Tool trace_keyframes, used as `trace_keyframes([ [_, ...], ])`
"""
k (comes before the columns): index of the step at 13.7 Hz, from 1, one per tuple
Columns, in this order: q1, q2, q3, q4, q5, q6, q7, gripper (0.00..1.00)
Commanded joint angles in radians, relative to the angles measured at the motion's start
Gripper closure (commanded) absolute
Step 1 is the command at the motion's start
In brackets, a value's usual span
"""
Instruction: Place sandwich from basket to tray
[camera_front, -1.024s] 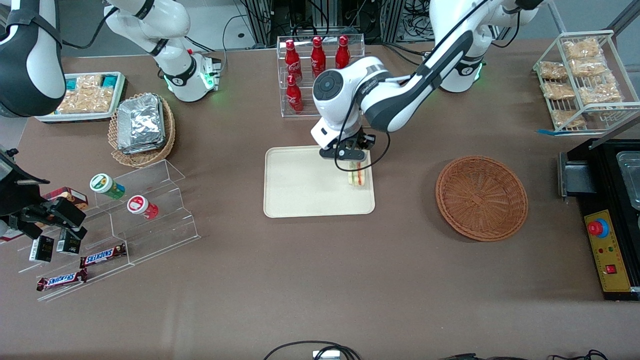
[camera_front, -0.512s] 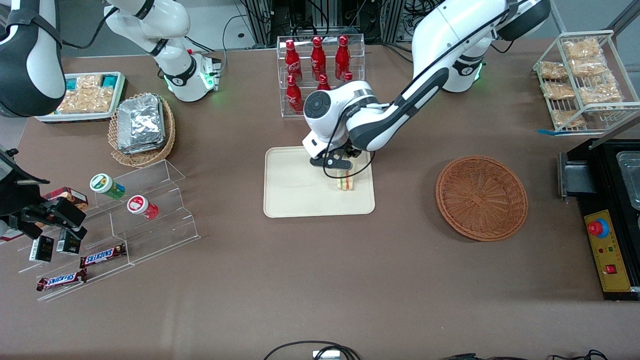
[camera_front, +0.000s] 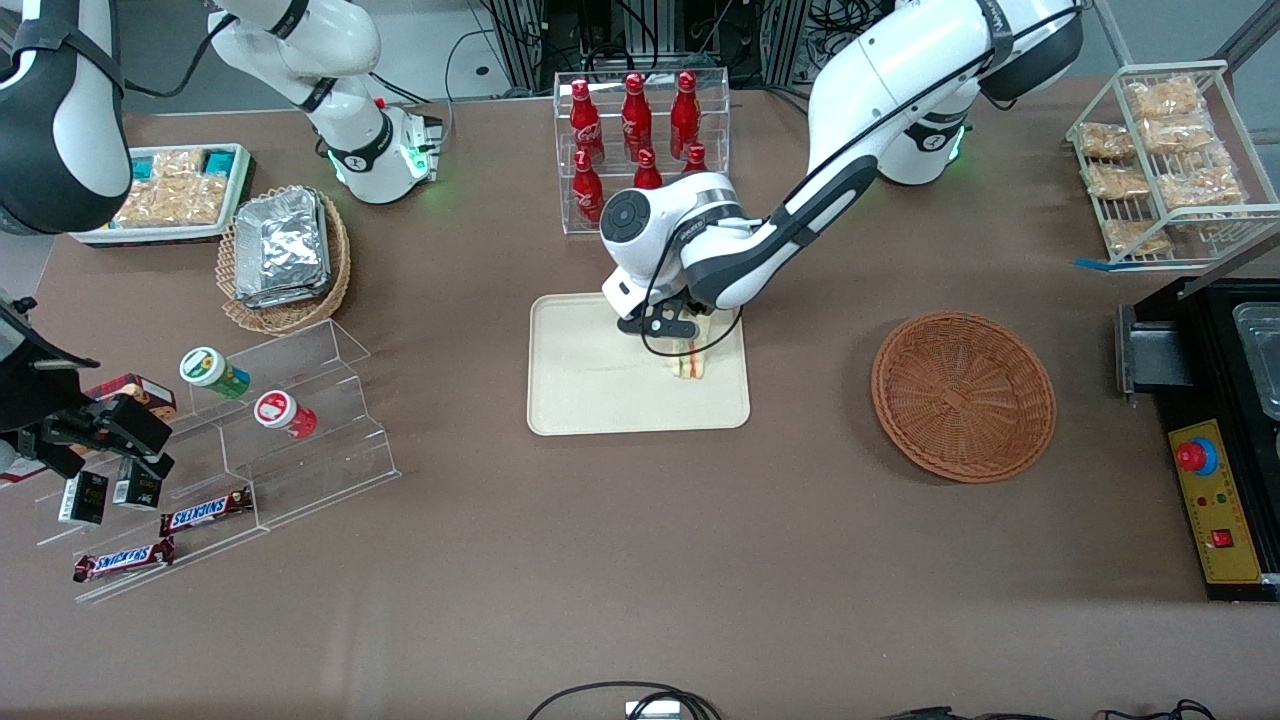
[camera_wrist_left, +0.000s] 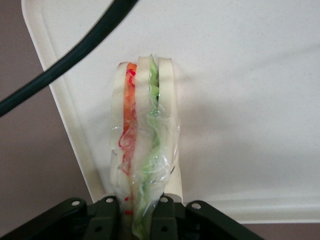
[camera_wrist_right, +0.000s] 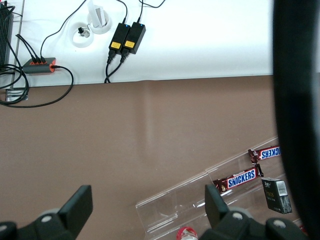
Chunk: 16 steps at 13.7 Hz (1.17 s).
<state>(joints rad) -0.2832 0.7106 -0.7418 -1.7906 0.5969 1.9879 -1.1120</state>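
SNICKERS on two candy bars (camera_front: 122, 561) on the clear step stand (camera_front: 300, 440) | SNICKERS again on the bars in the right wrist view (camera_wrist_right: 242, 178) | white script on red bottles (camera_front: 587, 120), too small to read

Brown table (camera_front: 640, 560) carries tray (camera_front: 590, 385), basket (camera_front: 963, 395).

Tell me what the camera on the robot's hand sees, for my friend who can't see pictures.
The gripper is shut on a plastic-wrapped sandwich, white bread with red-orange and green filling stripes. The sandwich is over the cream tray, close to its rim. Brown table shows past the tray, and a black cable crosses the view.
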Motion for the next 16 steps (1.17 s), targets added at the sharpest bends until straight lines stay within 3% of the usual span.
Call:
trace_keyframes([
  [1,-0.016,0.046,0.01,0.031,0.046,-0.006,-0.06,0.69],
  [4,-0.01,0.038,0.01,0.033,0.037,-0.008,-0.065,0.0],
  [10,0.018,-0.013,0.005,0.213,-0.001,-0.171,-0.135,0.0],
  [13,0.102,-0.034,0.007,0.327,-0.032,-0.253,-0.137,0.0],
  [16,0.214,-0.094,0.007,0.339,-0.032,-0.29,-0.132,0.0],
])
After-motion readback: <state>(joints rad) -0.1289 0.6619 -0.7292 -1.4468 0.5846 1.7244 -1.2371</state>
